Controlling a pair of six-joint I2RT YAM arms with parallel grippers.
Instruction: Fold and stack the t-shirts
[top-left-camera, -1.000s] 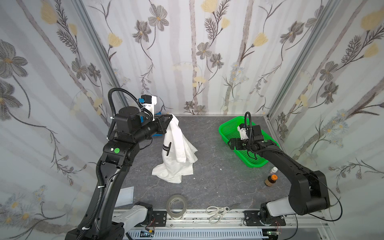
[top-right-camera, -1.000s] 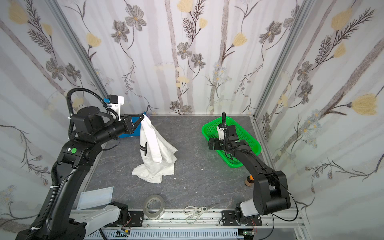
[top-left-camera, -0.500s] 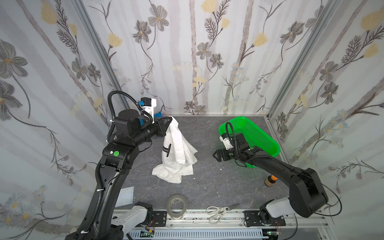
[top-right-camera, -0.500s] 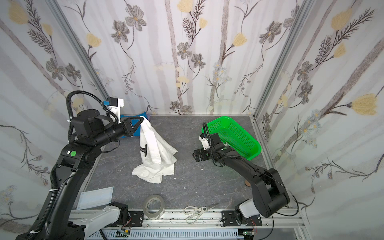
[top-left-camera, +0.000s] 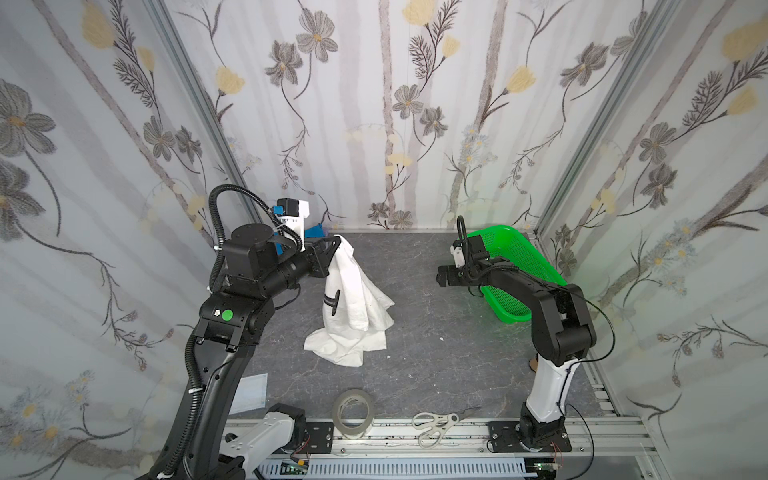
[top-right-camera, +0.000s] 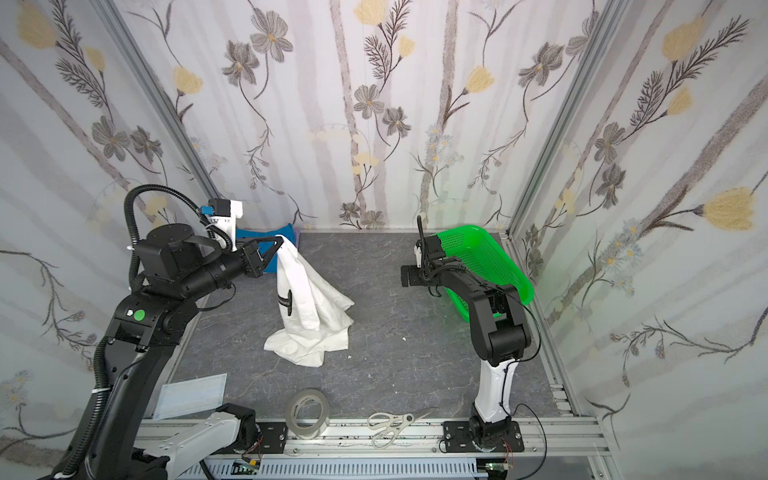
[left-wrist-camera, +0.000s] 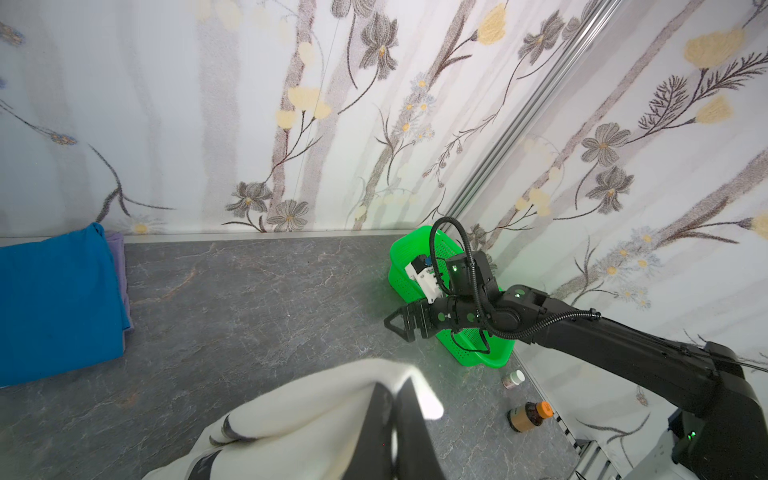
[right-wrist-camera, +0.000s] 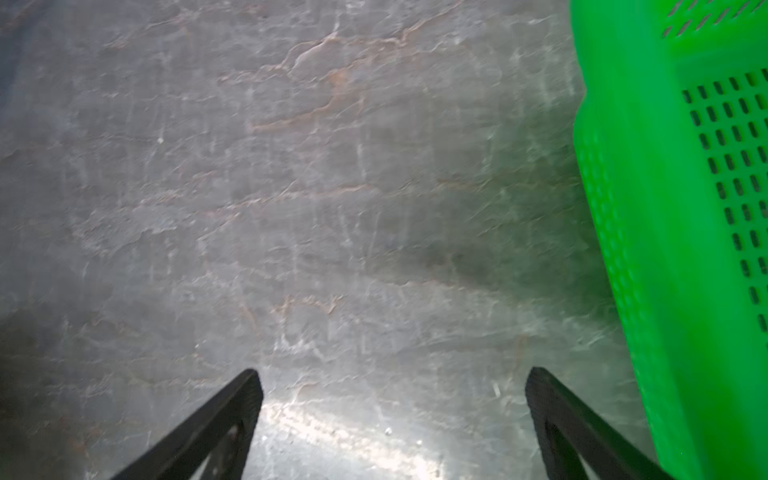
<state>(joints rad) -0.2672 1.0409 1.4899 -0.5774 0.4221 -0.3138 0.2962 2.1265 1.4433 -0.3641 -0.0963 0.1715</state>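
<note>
Dark grey stone-look tabletop (top-left-camera: 432, 345) sat boxed in by floral wallpaper walls (top-left-camera: 374, 83). I had left gripper (top-left-camera: 332, 244) pinching white printed cotton t-shirt (top-left-camera: 357, 299); right gripper (right-wrist-camera: 392, 378) gaped wide, empty.

A wide strip of bare grey stone-patterned tabletop (top-left-camera: 428, 340) is left open down the middle. It is bounded on the left by a white cotton t-shirt (top-left-camera: 353, 307), hung in a tall drape down to the surface, and at the back right by a tilted green plastic mesh basket (top-left-camera: 519, 253). Beneath the spread jaws of the right gripper (right-wrist-camera: 390, 382) only bare tabletop is seen, with the basket wall just beside. The back-left corner is filled by a folded bright blue t-shirt (left-wrist-camera: 54, 299). The front edge is partly blocked by a pale roll of tape (top-left-camera: 352, 433) and white-handled scissors (top-left-camera: 451, 417). A small amber bottle (left-wrist-camera: 530, 415) is stood by the right wall.
</note>
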